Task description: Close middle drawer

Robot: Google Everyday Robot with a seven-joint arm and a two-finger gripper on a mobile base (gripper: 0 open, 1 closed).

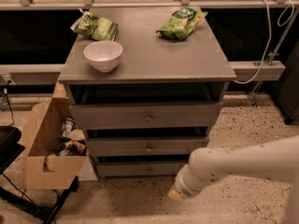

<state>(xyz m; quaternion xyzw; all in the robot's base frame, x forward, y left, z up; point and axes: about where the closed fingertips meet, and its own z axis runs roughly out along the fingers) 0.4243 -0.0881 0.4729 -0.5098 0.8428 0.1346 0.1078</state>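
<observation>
The middle drawer (140, 146) is a low grey front with a small round knob (149, 147), set between the taller top drawer (145, 116) and the bottom drawer (140, 169). A dark gap shows above its front panel. My white arm (233, 164) reaches in from the right. My gripper (176, 194) is at the arm's end, low near the floor, in front of and below the right part of the bottom drawer. It is below the middle drawer and not touching it.
On the cabinet top (154, 55) stand a white bowl (103, 55) and two green snack bags (96, 28) (181, 23). An open cardboard box (44, 148) of items stands at the cabinet's left. A black stand (9, 148) is at far left. Speckled floor lies in front.
</observation>
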